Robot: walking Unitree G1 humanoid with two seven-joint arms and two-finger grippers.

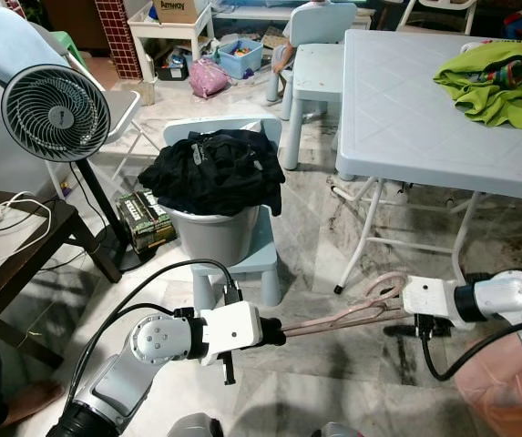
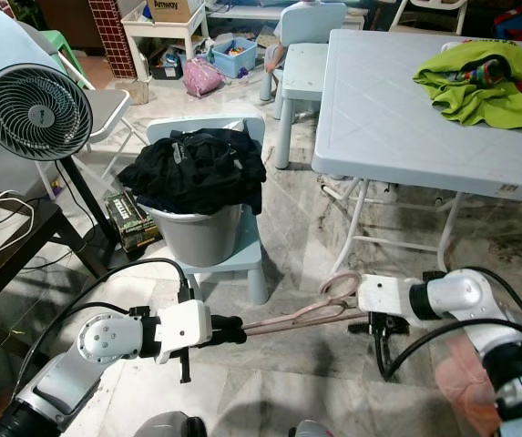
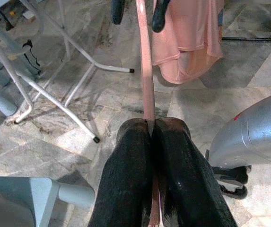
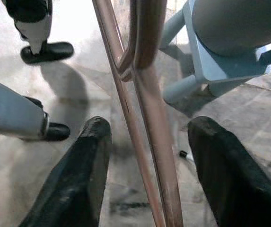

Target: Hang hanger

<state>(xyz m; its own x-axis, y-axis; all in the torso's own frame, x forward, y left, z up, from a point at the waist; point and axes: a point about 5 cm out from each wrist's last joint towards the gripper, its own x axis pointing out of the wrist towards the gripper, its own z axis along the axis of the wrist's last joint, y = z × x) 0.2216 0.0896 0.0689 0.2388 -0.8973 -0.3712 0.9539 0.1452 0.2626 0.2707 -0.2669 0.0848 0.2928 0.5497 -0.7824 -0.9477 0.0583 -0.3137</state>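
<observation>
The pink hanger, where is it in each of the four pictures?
Left eye view: pink hanger low centre, between both grippers.
Right eye view: low centre.
Left wrist view: rod running up from shut jaws.
Right wrist view: between open jaws.
Shared landmark: small blue chair.

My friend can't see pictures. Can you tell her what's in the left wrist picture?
The left hand has its two black fingers pinched shut on a thin pink hanger that runs straight away from the camera. Past it hangs a peach-pink cloth over a marble floor, with white table legs to one side.
</observation>
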